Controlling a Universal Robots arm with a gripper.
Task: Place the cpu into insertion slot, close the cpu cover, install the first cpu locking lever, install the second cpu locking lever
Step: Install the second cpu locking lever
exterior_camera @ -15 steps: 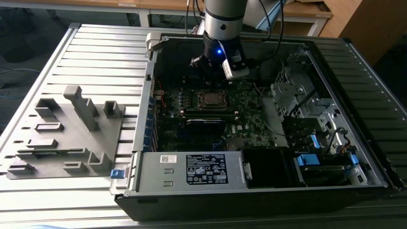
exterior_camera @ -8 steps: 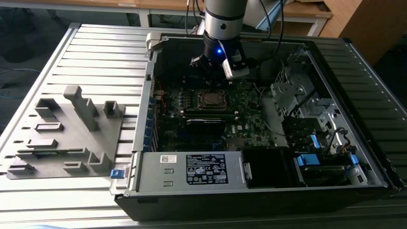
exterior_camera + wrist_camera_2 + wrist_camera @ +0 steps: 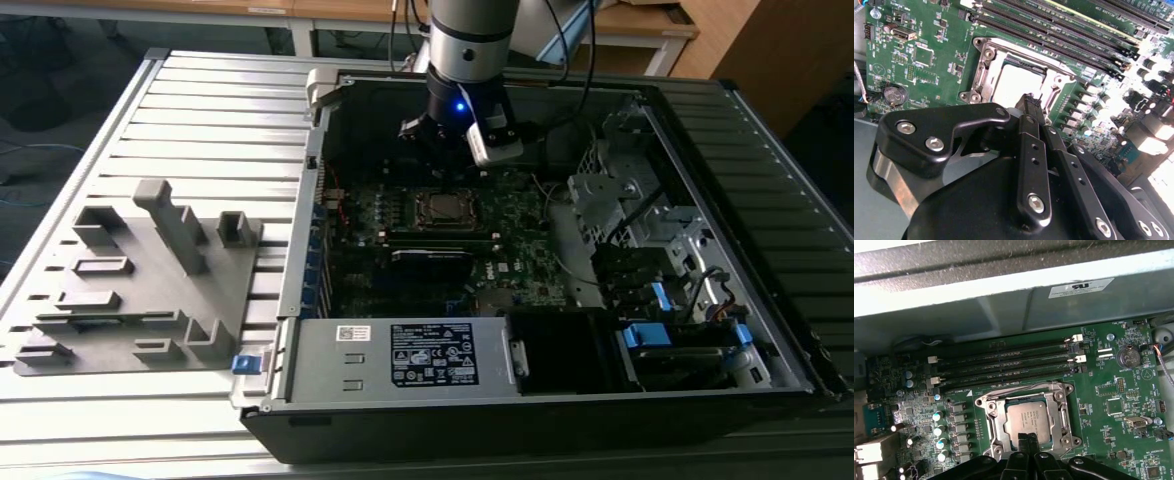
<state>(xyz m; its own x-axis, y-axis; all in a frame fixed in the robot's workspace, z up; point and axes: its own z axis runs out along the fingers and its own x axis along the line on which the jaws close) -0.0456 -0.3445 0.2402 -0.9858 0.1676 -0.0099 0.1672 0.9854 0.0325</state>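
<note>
I'm hovering right over the motherboard point(image 3: 441, 235) inside the open computer case point(image 3: 400, 420), and my gripper point(image 3: 1027, 439) has its fingers drawn narrow, tips nearly together, with nothing between them that I can see. The tips sit just at the edge of the socket point(image 3: 1026, 412), low above it; whether they touch anything I can't tell.

There's the chip point(image 3: 1025, 416), lying flat in the socket with its silver-grey top facing up. In the exterior view it's the pale square point(image 3: 439, 207) near the middle of the board, just below my wrist. Around it in the first wrist view sits the metal frame point(image 3: 994, 410); whether that cover is fully down I can't tell, and I can't make out the locking levers.

My read on handling: the chip is light, stiff and flat, slick on top, and delicate underneath, so any hold belongs on its side edges, never pressing down. The cover is thin sheet metal, springy, best pushed at its free edge.

Room now. The long memory slots point(image 3: 1004, 362) run just beyond the socket's far side, a row of small silver capacitors point(image 3: 940, 430) stands beside it, and the case wall point(image 3: 1014, 305) rises beyond the slots. Straight up is open; sideways is tight, so I judge vertical moves the safest.
</note>
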